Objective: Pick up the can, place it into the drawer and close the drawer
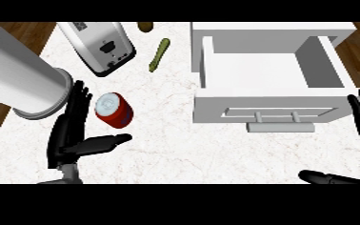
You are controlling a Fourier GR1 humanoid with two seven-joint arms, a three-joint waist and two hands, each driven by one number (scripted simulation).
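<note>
A red can (115,109) with a silver top stands upright on the white marble counter, left of centre. My left hand (70,128) stands open just left of it, fingers straight up beside the can and thumb pointing right below it, not curled round it. The white drawer (271,71) is pulled open at the right, its inside bare, with a handle (281,117) on its front. My right hand (329,177) shows only at the lower right edge, with a finger (354,106) at the right edge, open beside the drawer's front.
A large grey cylinder (28,83) lies at the far left, close to my left hand. A silver toaster (98,45) sits at the back left. A green pod-like vegetable (159,55) lies between toaster and drawer. A brown object (145,27) peeks at the back edge.
</note>
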